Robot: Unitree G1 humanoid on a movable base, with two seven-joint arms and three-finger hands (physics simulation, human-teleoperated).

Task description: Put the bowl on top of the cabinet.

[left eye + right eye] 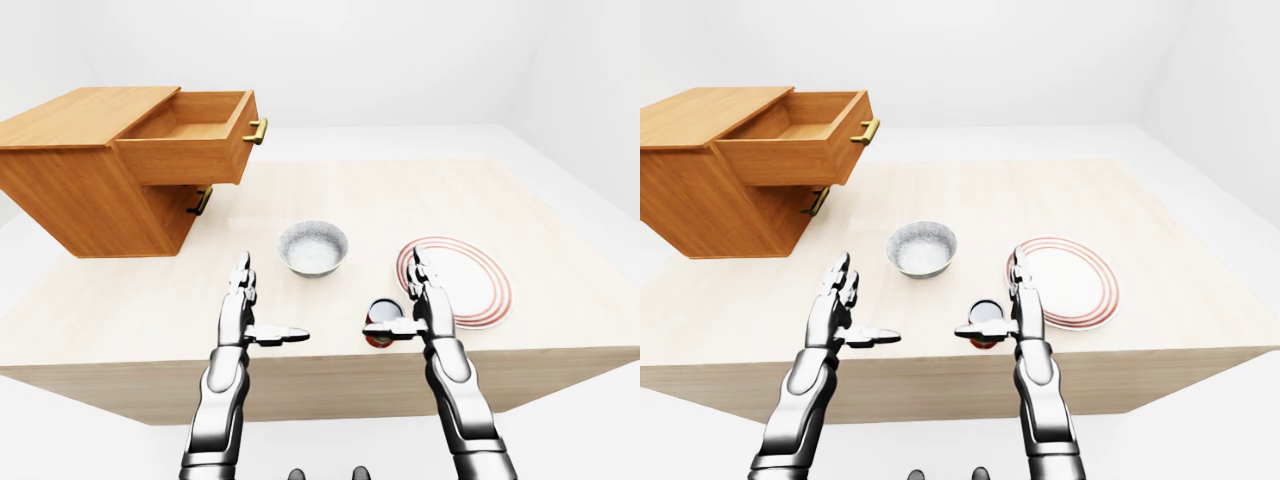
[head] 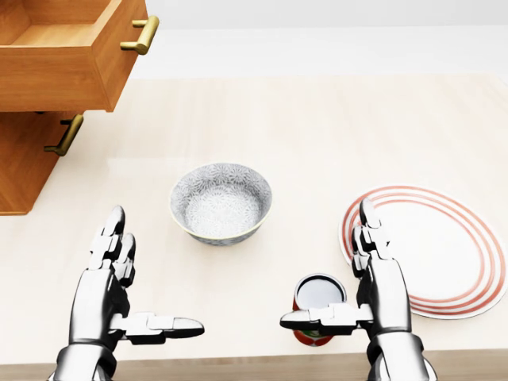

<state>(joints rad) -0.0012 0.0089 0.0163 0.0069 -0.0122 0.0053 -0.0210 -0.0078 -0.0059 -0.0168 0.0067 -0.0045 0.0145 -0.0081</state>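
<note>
Grey patterned ceramic bowl [image 2: 221,202] stands on pale wooden table [image 2: 317,127], lower-right of brown wooden cabinet [image 1: 75,150] in head view; silver left hand [image 2: 107,286] and right hand [image 2: 379,286], both splayed empty, should clasp its sides evenly.

There is one table [image 2: 317,127]. On it stands one wooden cabinet [image 1: 70,190] with two drawers, an upper drawer [image 1: 195,150] and a lower drawer [image 2: 28,163]. There are two brass handles, one per drawer: the upper handle [image 2: 141,36] and the lower handle [image 2: 65,135]. There is one bowl [image 2: 221,202], one red-ringed plate [image 2: 444,254], and one small red container [image 2: 317,292], perhaps a cup, partly hidden by a thumb. Two hands show, the left hand [image 2: 103,294] and the right hand [image 2: 381,286], each with five fingers.
</note>
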